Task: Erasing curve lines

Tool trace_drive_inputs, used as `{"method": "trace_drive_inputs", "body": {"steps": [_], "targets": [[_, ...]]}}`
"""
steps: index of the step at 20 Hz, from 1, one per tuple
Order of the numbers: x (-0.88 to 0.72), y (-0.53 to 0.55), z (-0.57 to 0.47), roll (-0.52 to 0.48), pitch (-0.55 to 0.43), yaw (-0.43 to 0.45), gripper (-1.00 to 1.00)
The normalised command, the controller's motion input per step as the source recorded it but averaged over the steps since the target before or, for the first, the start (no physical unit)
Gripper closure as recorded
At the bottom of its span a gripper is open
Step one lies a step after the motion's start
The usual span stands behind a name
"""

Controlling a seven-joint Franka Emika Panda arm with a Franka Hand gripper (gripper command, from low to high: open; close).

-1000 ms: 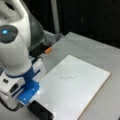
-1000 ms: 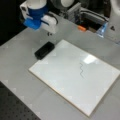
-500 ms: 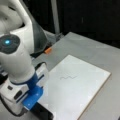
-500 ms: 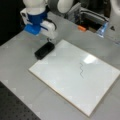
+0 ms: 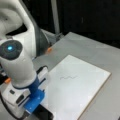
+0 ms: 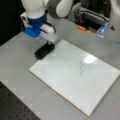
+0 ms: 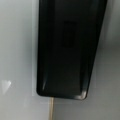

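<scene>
The Panda arm stands over the table's near corner, its gripper (image 6: 49, 41) hanging above the black eraser block (image 6: 44, 51). In a front view the eraser lies over the short edge of the whiteboard (image 6: 62, 75), partly on the board, with its long axis running along that edge. From where I stand I cannot tell whether the fingers are apart or already pressed against the eraser's sides; the blue mount and white hand body hide them in both front views.

In the wrist view the eraser (image 7: 70, 47) fills most of the frame, upright and centred, which suggests the hand is aligned square above it for a grasp across its narrow width. A thin edge line, probably the whiteboard's border (image 7: 51, 108), runs down from the block's 6 o'clock end.

The curve lines (image 6: 81, 70) sit at about 3 o'clock of the board's centre in a front view, well apart from the gripper and eraser. They appear again as a faint wavy stroke (image 5: 68, 78) near mid-board, at 3 o'clock from the arm's blue mount (image 5: 35, 98). The ink looks whole, with 0 humps wiped, so no erasing has been done.
</scene>
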Motion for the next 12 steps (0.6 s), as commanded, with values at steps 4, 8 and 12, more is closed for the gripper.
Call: {"method": "trace_drive_inputs", "body": {"steps": [4,8,12], "targets": [[0.10,-0.23,-0.25,0.120,-0.057,0.000,-1.00],[0.06,-0.17,-0.13,0.116,-0.050,-0.008,-1.00],[0.05,-0.13,-0.10,0.090,-0.037,-0.042,-1.00]]}}
